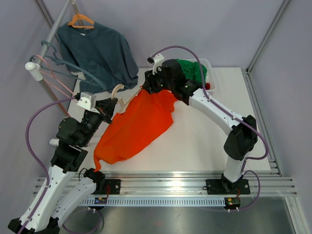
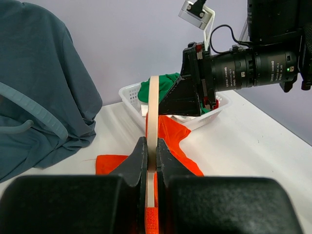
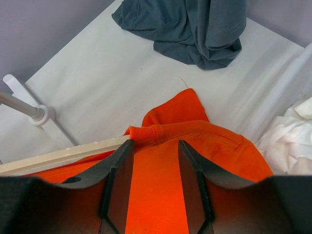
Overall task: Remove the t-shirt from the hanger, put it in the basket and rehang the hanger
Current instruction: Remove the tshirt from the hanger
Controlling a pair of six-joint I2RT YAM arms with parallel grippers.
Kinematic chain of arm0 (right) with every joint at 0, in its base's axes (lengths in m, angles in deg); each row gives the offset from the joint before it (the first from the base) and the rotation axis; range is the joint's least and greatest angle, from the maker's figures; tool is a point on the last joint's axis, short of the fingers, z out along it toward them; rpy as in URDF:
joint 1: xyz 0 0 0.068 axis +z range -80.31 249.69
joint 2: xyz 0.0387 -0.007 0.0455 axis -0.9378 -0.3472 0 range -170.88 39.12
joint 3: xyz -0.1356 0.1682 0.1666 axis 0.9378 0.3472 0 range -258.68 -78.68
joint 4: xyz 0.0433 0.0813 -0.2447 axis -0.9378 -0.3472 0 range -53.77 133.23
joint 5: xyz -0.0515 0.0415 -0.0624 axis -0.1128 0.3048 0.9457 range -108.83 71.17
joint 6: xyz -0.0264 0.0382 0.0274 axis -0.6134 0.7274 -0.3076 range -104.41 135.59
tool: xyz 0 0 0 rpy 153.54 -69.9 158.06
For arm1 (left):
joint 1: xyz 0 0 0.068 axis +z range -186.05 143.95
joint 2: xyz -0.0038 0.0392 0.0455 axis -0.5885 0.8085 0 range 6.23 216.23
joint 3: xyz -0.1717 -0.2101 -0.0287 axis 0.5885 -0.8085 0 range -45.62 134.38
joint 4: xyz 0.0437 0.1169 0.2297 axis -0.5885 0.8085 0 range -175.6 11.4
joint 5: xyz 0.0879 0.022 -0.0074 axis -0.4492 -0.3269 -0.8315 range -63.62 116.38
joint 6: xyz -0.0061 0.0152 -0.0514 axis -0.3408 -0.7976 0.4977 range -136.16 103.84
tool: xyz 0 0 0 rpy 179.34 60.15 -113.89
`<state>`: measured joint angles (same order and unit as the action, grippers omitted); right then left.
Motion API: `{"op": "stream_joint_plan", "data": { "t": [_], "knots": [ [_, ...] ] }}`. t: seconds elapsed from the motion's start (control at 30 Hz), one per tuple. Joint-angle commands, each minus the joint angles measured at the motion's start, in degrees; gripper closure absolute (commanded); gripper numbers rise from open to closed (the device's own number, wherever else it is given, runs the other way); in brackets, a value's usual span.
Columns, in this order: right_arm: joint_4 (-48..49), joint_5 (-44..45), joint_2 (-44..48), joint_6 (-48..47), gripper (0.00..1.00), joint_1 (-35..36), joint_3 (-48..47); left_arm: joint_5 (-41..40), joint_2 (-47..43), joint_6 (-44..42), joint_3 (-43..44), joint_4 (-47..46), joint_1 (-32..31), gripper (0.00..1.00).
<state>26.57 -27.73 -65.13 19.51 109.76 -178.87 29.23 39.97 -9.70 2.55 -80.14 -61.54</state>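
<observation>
An orange t-shirt [image 1: 139, 126] hangs above the white table with a cream wooden hanger [image 1: 118, 90] still in its neck. My left gripper [image 1: 111, 108] is shut on the hanger's bar [image 2: 153, 112], which runs edge-on between the fingers [image 2: 151, 148]; orange cloth [image 2: 173, 141] hangs beyond it. My right gripper [image 1: 148, 87] is open just above the shirt's shoulder, near the collar. In the right wrist view the fingers [image 3: 155, 151] straddle orange fabric [image 3: 156, 195]. The ribbed collar [image 3: 146, 132] and the hanger arm [image 3: 63, 155] lie just ahead.
A grey t-shirt [image 1: 100, 51] hangs on an orange hanger from the rack at the back left, its hem resting on the table. Empty blue and pink hangers [image 1: 63, 73] hang below. A white basket [image 1: 207, 66] holding green cloth stands at the back behind the right arm.
</observation>
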Motion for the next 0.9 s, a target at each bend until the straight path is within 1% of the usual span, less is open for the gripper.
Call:
{"op": "stream_joint_plan", "data": {
  "t": [0.0, 0.1, 0.13, 0.3, 0.57, 0.7, 0.83, 0.87],
  "knots": [
    [0.2, -3.5, 0.2, 0.0, 0.51, 0.1, -2.2, -1.7, -0.7, -0.5, 0.3, -6.6, 0.1, 1.00],
    [0.8, -4.7, 0.5, 0.1, 0.47, 0.2, -1.8, -2.7, -0.5, -0.5, 0.2, -6.8, 0.2, 1.00],
    [0.8, -5.3, 0.5, 0.2, 0.46, 0.2, -1.6, -5.0, -0.4, -0.4, 0.2, -6.7, 0.2, 1.00],
    [0.9, -7.3, 0.2, -0.1, 0.42, 0.2, -1.8, -6.8, 0.0, -0.3, 0.2, -6.7, 0.1, 1.00],
    [-0.6, -9.3, -3.2, -0.1, 0.38, 0.2, -4.8, -6.2, -0.4, 0.1, 0.2, -6.6, 0.2, 1.00],
    [-1.3, -9.6, -5.3, 0.4, 0.38, 0.2, -7.0, -5.4, -0.4, 0.3, 0.2, -6.4, 0.2, 1.00],
    [-0.5, -10.1, -6.1, 0.9, 0.37, 0.2, -7.2, -3.8, -0.4, 0.4, 0.3, -6.4, 0.2, 1.00],
    [-0.4, -10.3, -6.2, 1.1, 0.38, 0.2, -7.5, -3.6, -0.3, 0.4, 0.2, -6.3, 0.2, 1.00]
  ]
}}
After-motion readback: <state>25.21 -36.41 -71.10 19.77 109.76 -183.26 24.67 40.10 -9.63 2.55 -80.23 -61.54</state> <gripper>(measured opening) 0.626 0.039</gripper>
